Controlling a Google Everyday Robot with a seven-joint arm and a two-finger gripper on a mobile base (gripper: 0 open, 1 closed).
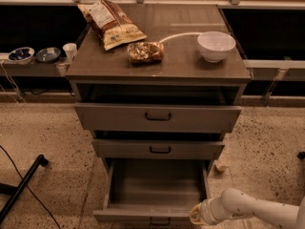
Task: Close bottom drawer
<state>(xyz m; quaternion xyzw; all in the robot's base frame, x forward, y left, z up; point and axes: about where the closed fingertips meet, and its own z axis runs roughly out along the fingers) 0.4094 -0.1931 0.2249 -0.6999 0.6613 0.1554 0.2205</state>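
The bottom drawer point(157, 187) of the grey cabinet is pulled far out, showing a deep, plain grey, empty box. Its front panel point(143, 217) sits at the bottom edge of the view with a small black bar handle point(160, 221). My gripper point(196, 214) comes in from the lower right on a white arm point(252, 209). Its tip is at the right end of the drawer's front panel, touching or nearly touching it.
The mid drawer point(159, 149) and top drawer point(158, 117) stand slightly out. On the cabinet top lie a chip bag point(112, 23), a snack packet point(145, 52) and a white bowl point(216, 45). A black stand leg point(21, 187) crosses the floor at left. Small bowls and a cup point(70, 50) sit on a left shelf.
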